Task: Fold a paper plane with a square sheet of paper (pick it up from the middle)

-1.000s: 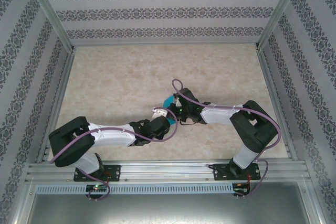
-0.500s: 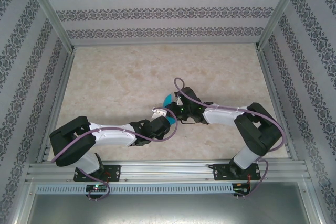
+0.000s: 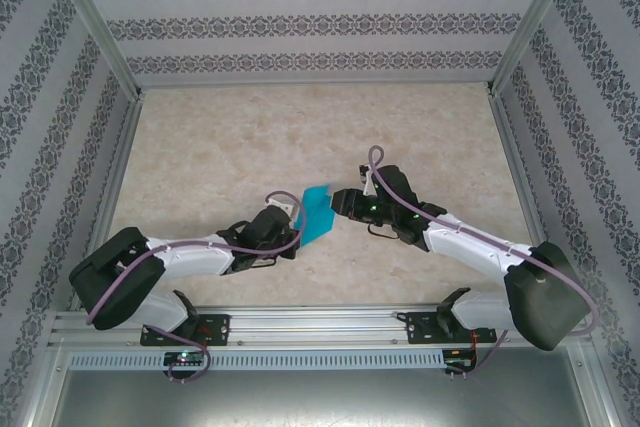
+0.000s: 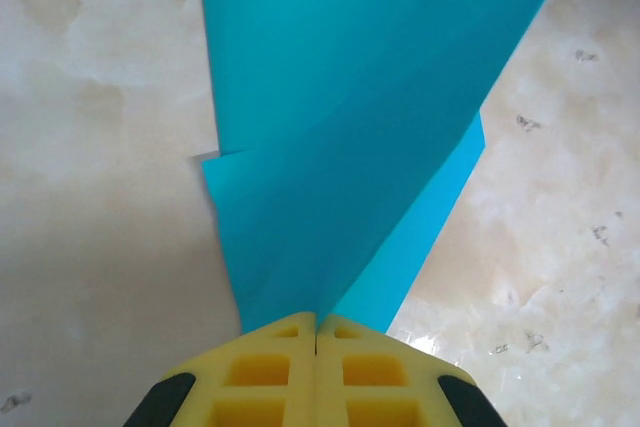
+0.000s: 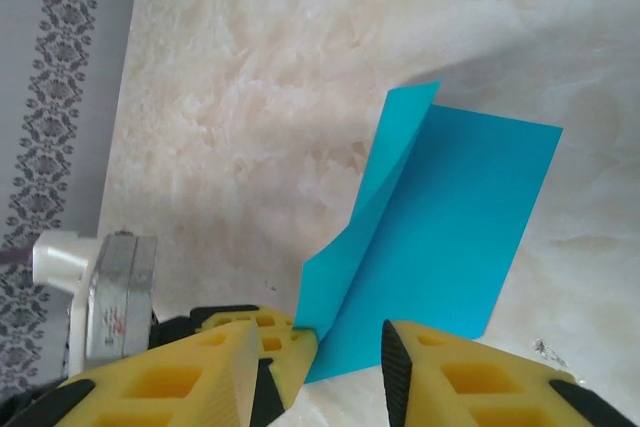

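The sheet of paper (image 3: 318, 212) is teal-blue and folded along a crease, with two layers spreading from the fold. My left gripper (image 3: 298, 228) is shut on its lower edge and holds it down at the table. In the left wrist view the yellow fingers (image 4: 270, 367) meet with the paper (image 4: 340, 127) pinched between them (image 4: 317, 325). My right gripper (image 3: 339, 199) stands open just right of the paper. In the right wrist view (image 5: 335, 367) the paper's (image 5: 450, 217) near corner lies between its spread fingers (image 5: 440, 372) without being clamped. The left gripper's fingers (image 5: 278, 339) show there, gripping the fold.
The beige marble-patterned tabletop (image 3: 250, 137) stretches out behind the arms. Patterned walls (image 3: 310, 27) and aluminium frame posts (image 3: 95, 22) enclose it. A metal rail (image 3: 320, 327) runs along the near edge by the arm bases.
The right gripper has opened, let go of the paper and drawn back to the right. The left gripper has closed on the paper, and the paper now shows more broadly from above.
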`<act>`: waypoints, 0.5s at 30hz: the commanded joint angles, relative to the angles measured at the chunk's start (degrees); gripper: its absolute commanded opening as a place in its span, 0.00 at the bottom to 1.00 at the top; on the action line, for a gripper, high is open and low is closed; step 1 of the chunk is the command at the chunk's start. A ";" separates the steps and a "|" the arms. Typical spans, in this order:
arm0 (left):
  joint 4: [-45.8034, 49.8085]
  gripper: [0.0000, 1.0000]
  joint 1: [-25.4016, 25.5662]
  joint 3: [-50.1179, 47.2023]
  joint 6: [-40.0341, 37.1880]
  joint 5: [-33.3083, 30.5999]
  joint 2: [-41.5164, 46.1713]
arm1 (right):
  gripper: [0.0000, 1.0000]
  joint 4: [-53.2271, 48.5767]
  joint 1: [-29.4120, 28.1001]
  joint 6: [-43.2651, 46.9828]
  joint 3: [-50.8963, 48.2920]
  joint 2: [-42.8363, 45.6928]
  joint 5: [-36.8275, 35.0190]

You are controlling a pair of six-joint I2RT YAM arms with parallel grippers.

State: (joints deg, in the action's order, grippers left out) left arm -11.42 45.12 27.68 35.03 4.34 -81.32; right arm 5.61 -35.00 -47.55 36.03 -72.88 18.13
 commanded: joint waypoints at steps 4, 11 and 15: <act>-10.77 0.02 -5.03 -2.27 4.83 13.56 -3.09 | 0.26 3.05 -1.53 2.36 0.56 -5.78 3.74; -14.84 0.02 -7.94 -5.62 9.15 16.17 -2.86 | 0.18 4.04 -3.92 2.81 5.21 -14.30 5.76; -16.38 0.02 -10.05 -7.24 11.23 17.55 -2.33 | 0.16 4.96 -4.51 2.90 7.88 -18.09 7.62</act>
State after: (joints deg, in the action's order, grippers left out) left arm -24.12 36.69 21.61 43.24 19.73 -84.38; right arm 8.29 -38.81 -46.02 41.19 -89.19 23.49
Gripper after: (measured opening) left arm 0.067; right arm 0.166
